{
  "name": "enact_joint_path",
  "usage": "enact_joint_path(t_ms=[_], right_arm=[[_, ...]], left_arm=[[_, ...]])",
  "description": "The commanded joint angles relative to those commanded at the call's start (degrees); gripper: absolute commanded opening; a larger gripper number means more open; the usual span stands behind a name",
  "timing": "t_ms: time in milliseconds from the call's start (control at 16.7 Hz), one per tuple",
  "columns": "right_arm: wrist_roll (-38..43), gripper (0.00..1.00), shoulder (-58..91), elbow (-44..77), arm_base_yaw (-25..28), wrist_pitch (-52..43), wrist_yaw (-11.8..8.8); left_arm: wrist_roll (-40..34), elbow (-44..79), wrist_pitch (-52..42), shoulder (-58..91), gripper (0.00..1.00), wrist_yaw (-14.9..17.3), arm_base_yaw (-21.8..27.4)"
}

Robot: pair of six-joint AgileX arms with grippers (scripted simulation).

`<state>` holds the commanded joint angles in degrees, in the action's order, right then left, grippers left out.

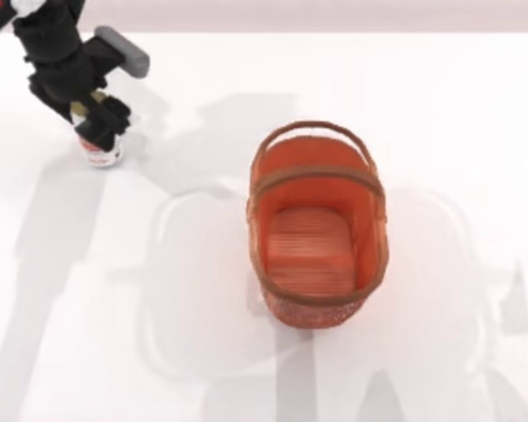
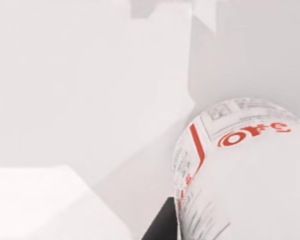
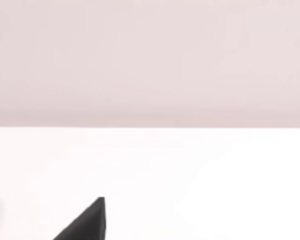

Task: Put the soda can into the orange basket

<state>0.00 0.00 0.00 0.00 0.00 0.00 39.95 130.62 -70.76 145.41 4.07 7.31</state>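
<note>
The soda can (image 1: 102, 156) stands upright at the table's far left, white with red markings. My left gripper (image 1: 99, 132) comes down on it from above and is shut on it. The left wrist view has the can (image 2: 240, 175) filling the near corner, with one dark finger (image 2: 162, 225) pressed against its side. The orange basket (image 1: 253, 220) sits in the middle of the table, well to the right of the can, its brown handle (image 1: 317, 174) arching across and its slatted floor bare. My right gripper (image 3: 90, 225) is out of the top view; its wrist view shows only bare table and a pale wall.
White tabletop (image 1: 185, 290) with grey shadows lies between the can and the basket. The far table edge (image 1: 334, 31) runs along the back.
</note>
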Motion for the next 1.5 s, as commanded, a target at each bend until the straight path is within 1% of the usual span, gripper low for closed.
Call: enact_joint_path(t_ms=[240,300,840,960,1080,1200,1320,1500], right_arm=[[0.0,1.0,0.0,0.0,0.0,0.0,0.0],[0.0,1.0,0.0,0.0,0.0,0.0,0.0],[0.0,1.0,0.0,0.0,0.0,0.0,0.0],[0.0,1.0,0.0,0.0,0.0,0.0,0.0],[0.0,1.0,0.0,0.0,0.0,0.0,0.0],[0.0,1.0,0.0,0.0,0.0,0.0,0.0],[0.0,1.0,0.0,0.0,0.0,0.0,0.0],[0.0,1.0,0.0,0.0,0.0,0.0,0.0]], left_arm=[[0.0,0.0,0.0,0.0,0.02,0.0,0.0],[0.0,0.0,0.0,0.0,0.0,0.0,0.0],[0.1,0.0,0.0,0.0,0.0,0.0,-0.2],[-0.5,-1.0,1.8,-0.5,0.0,1.3,0.1],[-2.0,-3.2,6.0,-1.5,0.0,4.3,0.7],[-4.3,-6.7,12.7,-3.1,0.0,8.7,1.5],[-7.4,-11.2,21.7,-5.3,0.0,14.4,2.5],[-12.9,-19.3,39.2,-9.3,0.0,24.5,4.3]])
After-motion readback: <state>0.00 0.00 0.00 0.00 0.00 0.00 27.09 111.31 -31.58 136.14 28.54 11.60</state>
